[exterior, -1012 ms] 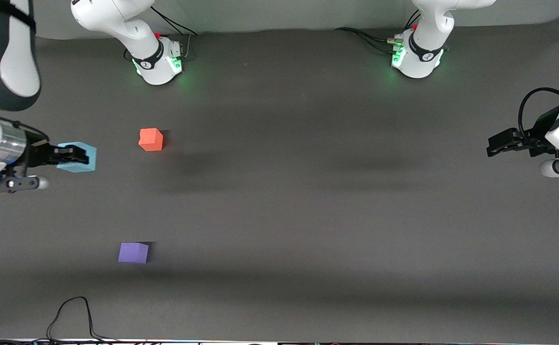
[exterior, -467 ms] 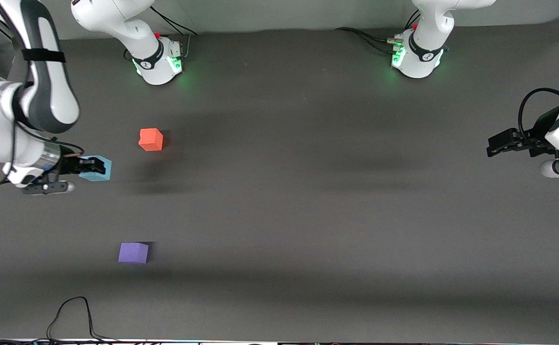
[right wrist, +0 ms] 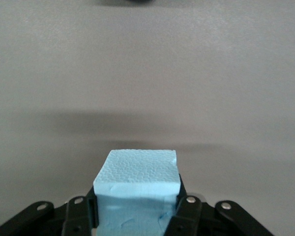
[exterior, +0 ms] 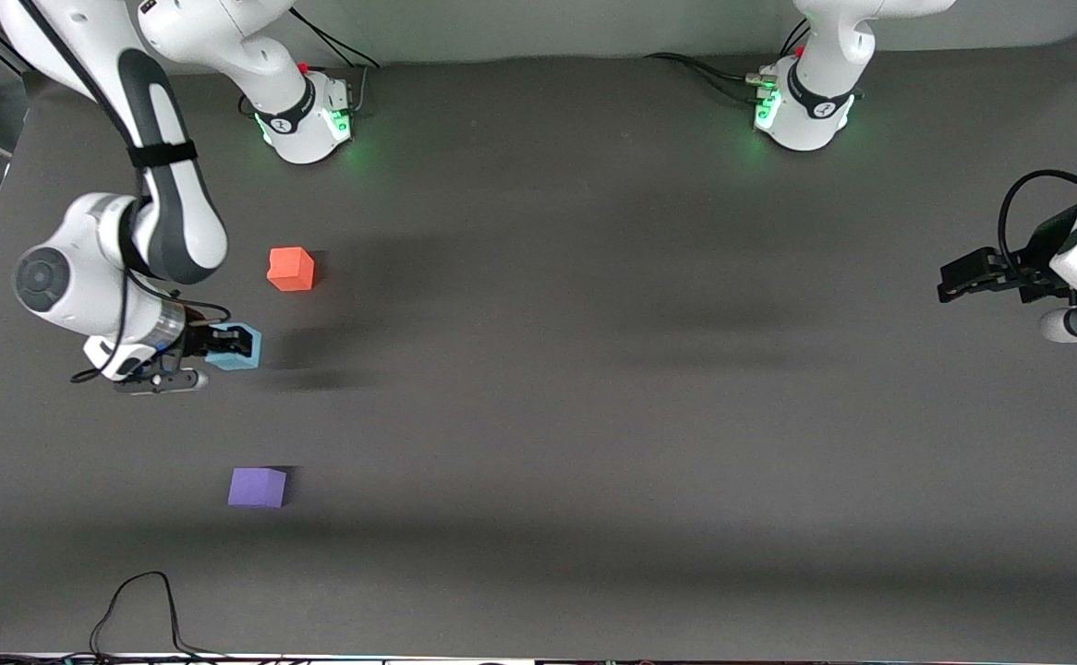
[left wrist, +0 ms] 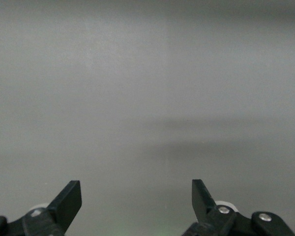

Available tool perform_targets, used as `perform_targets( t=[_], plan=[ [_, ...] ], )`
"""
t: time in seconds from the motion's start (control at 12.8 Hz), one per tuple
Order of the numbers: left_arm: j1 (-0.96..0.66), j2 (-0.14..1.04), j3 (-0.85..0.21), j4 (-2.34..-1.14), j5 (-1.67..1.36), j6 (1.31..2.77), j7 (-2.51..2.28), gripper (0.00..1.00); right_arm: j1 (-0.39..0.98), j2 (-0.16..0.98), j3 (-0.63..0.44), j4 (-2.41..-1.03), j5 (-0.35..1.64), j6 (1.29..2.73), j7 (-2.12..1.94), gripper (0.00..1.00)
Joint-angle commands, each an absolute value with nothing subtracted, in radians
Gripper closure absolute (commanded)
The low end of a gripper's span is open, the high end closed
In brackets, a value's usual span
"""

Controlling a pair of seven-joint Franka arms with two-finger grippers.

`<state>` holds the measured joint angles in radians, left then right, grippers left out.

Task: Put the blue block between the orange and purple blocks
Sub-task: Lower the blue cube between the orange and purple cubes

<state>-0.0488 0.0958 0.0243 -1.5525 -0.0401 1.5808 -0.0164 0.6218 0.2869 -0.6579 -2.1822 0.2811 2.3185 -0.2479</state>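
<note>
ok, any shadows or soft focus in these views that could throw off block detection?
Front view: soft dark bands of shadow cross the table; orange block and purple block stay crisp, each with a small shadow. Right wrist view: blue block sharp and textured in the right gripper; blurred shadow streak above it. Left wrist view: left gripper open over bare, featureless table, faint shadow band.

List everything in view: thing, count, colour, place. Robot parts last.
blue block: one, light sky-blue, held off the table, over the stretch between the other two blocks, toward the right arm's end.
orange block: one, orange-red, on the table, farther from the front camera than the purple one.
purple block: one, violet, on the table, nearest the front camera.
table: one, dark grey.
cable: one, black, at the table's near edge.
right end effector: one, black, shut on the blue block.
left end effector: one, black, open, waiting at the left arm's end.
</note>
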Motion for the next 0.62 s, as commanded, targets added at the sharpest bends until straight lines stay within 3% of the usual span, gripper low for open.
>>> perform_targets(
  t=[0.0,0.54],
  plan=[
    [-0.051,0.094,0.025,-1.559,-0.028,1.589,-0.003,0.0,0.635,0.369,-0.666,-2.177,0.444,2.367,-0.383,0.98],
    [-0.049,0.097,0.025,-1.559,-0.028,1.592,-0.003,0.0,0.658,0.486,-0.654,-2.178,0.505,2.514,-0.445,0.97]
  ],
)
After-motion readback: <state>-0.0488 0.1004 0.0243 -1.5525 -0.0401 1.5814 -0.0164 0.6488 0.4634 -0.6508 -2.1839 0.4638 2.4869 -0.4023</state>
